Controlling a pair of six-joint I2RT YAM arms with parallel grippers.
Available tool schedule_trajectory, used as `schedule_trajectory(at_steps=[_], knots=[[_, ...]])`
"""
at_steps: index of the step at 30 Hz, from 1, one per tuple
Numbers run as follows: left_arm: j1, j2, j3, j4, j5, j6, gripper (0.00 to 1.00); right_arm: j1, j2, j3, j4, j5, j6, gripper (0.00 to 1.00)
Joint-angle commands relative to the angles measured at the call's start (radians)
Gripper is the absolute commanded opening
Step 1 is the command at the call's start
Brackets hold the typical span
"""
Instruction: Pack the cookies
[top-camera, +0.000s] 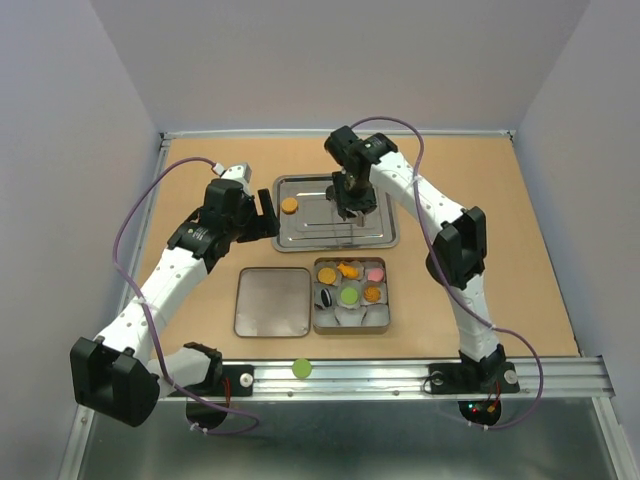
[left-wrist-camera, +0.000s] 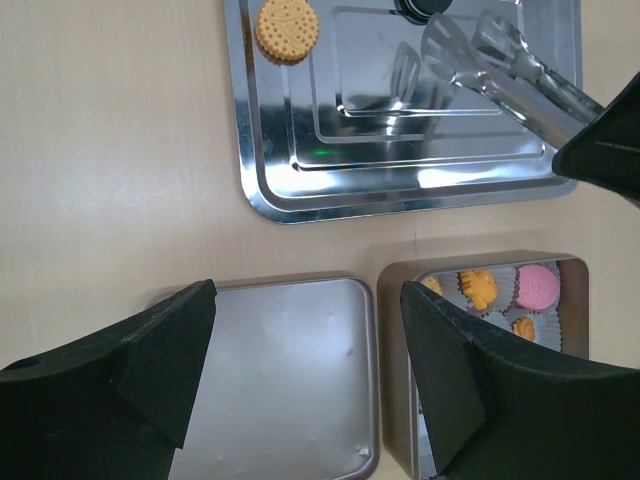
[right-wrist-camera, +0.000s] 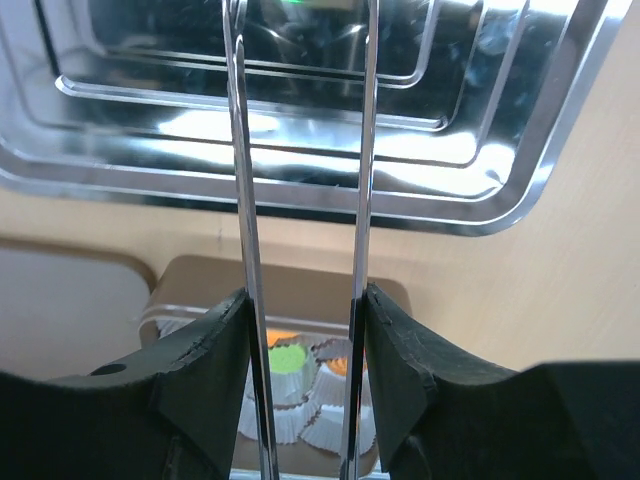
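Note:
One orange cookie (top-camera: 289, 205) lies at the left end of the steel tray (top-camera: 385, 238); it also shows in the left wrist view (left-wrist-camera: 287, 29). Several cookies sit in white paper cups in the open tin (top-camera: 351, 326): orange (top-camera: 327, 275), pink (top-camera: 375, 274), black (top-camera: 325, 297), green (top-camera: 349, 295). My right gripper (top-camera: 355, 200) is part open around metal tongs (left-wrist-camera: 500, 60) and holds them over the tray; the tong arms (right-wrist-camera: 240, 150) stand apart, their tips out of view. My left gripper (top-camera: 268, 215) is open and empty, over the gap between the tray and the tin lid (left-wrist-camera: 280, 380).
The tin lid (top-camera: 272, 301) lies flat left of the tin. A green disc (top-camera: 301, 368) sits on the metal rail at the near edge. Purple cables loop beside both arms. Grey walls close in the table on three sides.

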Motion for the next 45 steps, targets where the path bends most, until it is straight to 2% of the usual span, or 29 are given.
schedule_trajectory(at_steps=[1,8,21,30,39,45], knots=[[0.000,-0.039,0.012,0.032,-0.013,0.025,0.86,-0.026,0.031,0.073,-0.011,0.023,-0.007,0.52],[0.002,-0.033,-0.005,0.043,0.003,0.040,0.86,-0.027,0.111,0.155,-0.008,-0.020,-0.007,0.51],[0.009,-0.030,-0.023,0.049,0.013,0.054,0.86,-0.024,0.153,0.224,0.003,-0.089,0.007,0.51],[0.009,-0.045,-0.037,0.043,0.010,0.052,0.86,-0.026,0.234,0.241,0.003,-0.031,0.004,0.51],[0.011,-0.050,-0.046,0.041,0.003,0.060,0.86,-0.027,0.283,0.294,0.011,-0.037,0.006,0.51],[0.012,-0.050,-0.048,0.041,0.002,0.062,0.86,-0.027,0.285,0.291,0.024,-0.046,0.009,0.39]])
